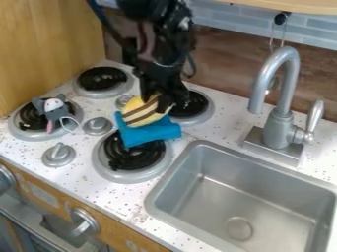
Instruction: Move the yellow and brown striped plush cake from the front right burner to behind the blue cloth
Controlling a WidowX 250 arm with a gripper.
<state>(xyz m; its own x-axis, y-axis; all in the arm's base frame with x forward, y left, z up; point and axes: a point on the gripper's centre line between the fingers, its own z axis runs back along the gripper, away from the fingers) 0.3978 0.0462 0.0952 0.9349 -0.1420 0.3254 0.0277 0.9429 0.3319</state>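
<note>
"Two metal knobs (84, 221) jut from the wooden stove front at the near edge," one observer says. "What lies beyond them?"

"A steel sink (153, 197) is set into the speckled counter (112, 199) on the view's right," the other answers. "To its left sits a black coil burner (126, 160) with a silver rim, and left of that a grey dial (59, 153)."

"And the blue thing (151, 134)?"

"It overlaps the far part of that burner, soft-looking, with one corner raised at the left. A yellow toy with brown stripes (140, 114) is directly above it, tilted, its lower edge against the blue."

"Does the gripper (159, 102) have the toy?"

"It hangs down onto the toy's upper right part and seems to touch it. Whether it is clamped on the toy or merely against it, the observer cannot tell."

"What is on the left burner (16, 129)?"

"A grey toy mouse (52, 114) with big round ears and a pale loop of string trailing beside it."

"Farther back?"

"Another burner (95, 92) at the back left, and one (204, 114) just right of the gripper, partly hidden by it. The curved faucet (283, 115) stands behind the sink, with a brown panel (227, 54) and grey-blue tiles (240, 19) behind."
</note>
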